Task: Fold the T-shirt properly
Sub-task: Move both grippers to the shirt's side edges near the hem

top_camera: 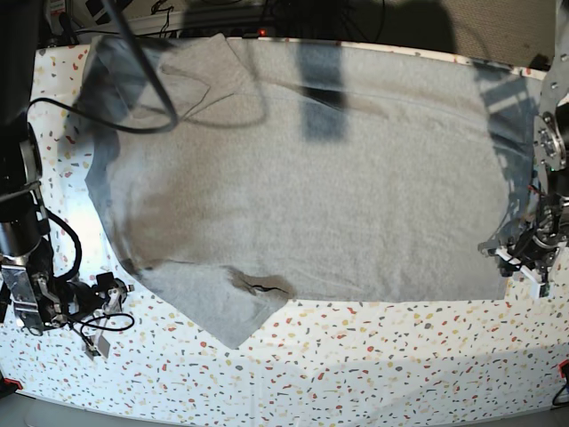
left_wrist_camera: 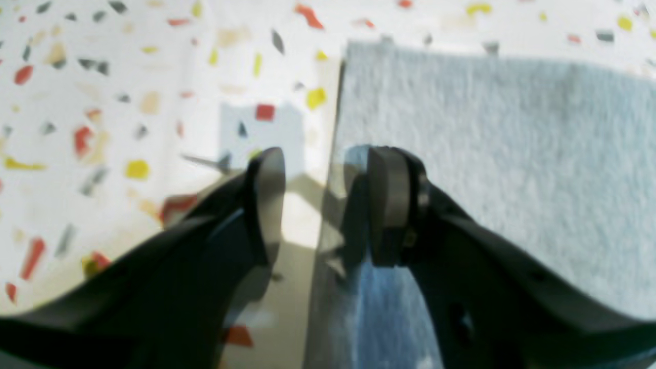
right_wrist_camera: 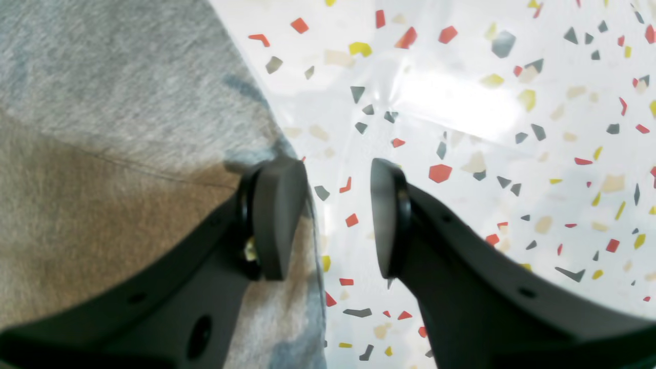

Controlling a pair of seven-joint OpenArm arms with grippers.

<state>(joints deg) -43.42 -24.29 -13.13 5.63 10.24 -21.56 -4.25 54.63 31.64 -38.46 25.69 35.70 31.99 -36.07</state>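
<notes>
Straddling, left gripper point(left_wrist_camera: 318, 205): its jaws stand apart over the straight edge of the T-shirt point(left_wrist_camera: 492, 143), one finger above bare table point(left_wrist_camera: 128, 102), the other above grey cloth; nothing is pinched.
Straddling, right gripper point(right_wrist_camera: 333, 220): its jaws also stand apart, one finger over cloth, the other over speckled tabletop, holding nothing.
T-shirt position: spread nearly flat across the terrazzo table, plain grey side up, filling the middle and far part of the overhead view, with one flap pointing toward the near edge.
Risk, left side: the wrist picture is blurred, so height above the fabric is hard to judge; closing too high would likely miss the hem, closing too far in could bunch it.
Risk, right side: the edge here runs diagonally under the finger, so a pinch may catch a single layer or slip off.
Risk, far side: a dark cable point(top_camera: 147, 71) lies over the far sleeve point(top_camera: 191, 76) and might snag a fold.
Wrist views only: the finger pads point(right_wrist_camera: 279, 215) and exact cloth edge.
Base view only: the whole shirt, a small puckered crease point(top_camera: 262, 285) by the near flap, and both arms at opposite edges.
</notes>
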